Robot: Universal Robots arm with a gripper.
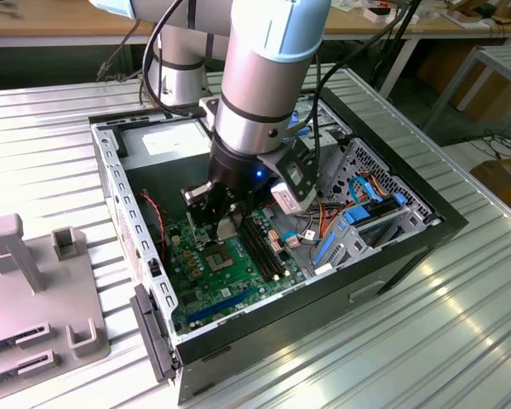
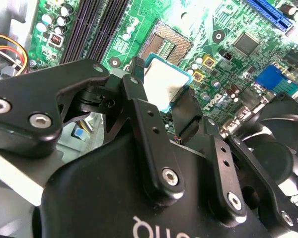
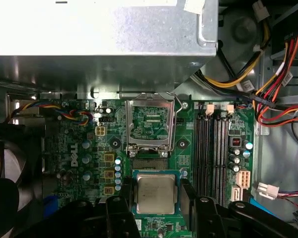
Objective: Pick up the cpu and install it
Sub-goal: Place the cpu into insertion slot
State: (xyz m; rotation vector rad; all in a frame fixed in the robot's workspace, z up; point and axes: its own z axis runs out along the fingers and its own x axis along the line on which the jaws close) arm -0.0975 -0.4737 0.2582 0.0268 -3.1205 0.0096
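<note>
Well, on the ribbed counter [image 1: 460,341] an open computer case [image 1: 324,300] holds a green motherboard [image 1: 209,285], overhung by the power supply box [image 3: 99,29] and crowded by cables [image 3: 273,74]. The gripper [image 2: 161,91] pinches the cpu [image 3: 155,194] by its edges, beside the raised socket frame [image 3: 150,124].

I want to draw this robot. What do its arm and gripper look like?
The arm is a fat silver-grey tube with a black cable beside it and a small blue light near its black end. The gripper is black, with jointed fingers and silver screws.
</note>
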